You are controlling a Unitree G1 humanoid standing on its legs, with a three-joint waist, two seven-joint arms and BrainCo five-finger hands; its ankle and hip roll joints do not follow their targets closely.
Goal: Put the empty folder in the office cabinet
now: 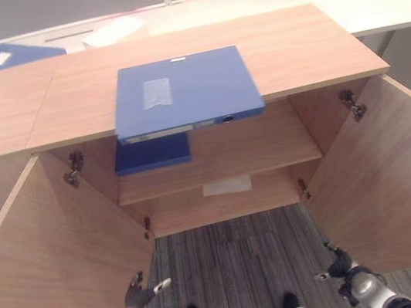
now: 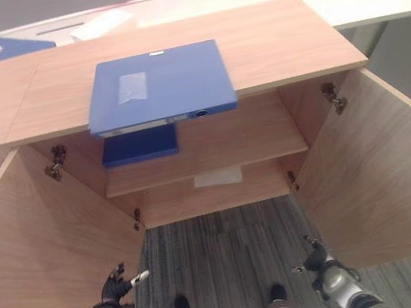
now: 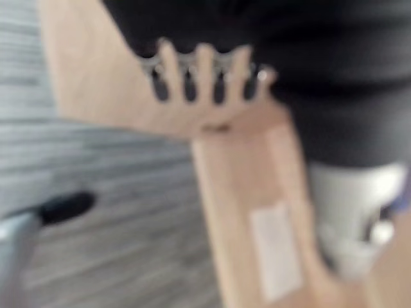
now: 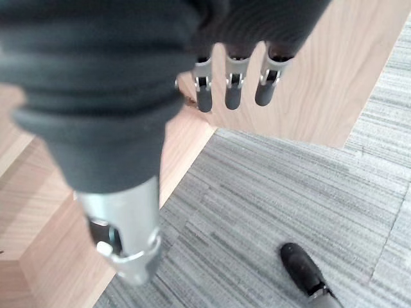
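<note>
**Inspector A:** Head views first. Where was the folder?

**Inspector B:** The blue folder [image 1: 184, 91] lay flat on the cabinet's top [image 1: 305, 44], its spine overhanging the front edge. Both doors stood open. A second blue folder [image 1: 151, 153] already sat at the left end of the upper shelf [image 1: 252, 150]. In my judgement the task had not started: picking up and shelving both remained.

**Inspector A:** Its condition?

**Inspector B:** Closed, flat, a pale label on the cover.

**Inspector A:** Left wrist view?

**Inspector B:** The left hand [image 3: 202, 70] showed straight, spread fingers, holding nothing.

**Inspector A:** Right wrist view?

**Inspector B:** The right hand [image 4: 234, 86] hung relaxed over the carpet [image 4: 289, 186], likewise empty.
</note>
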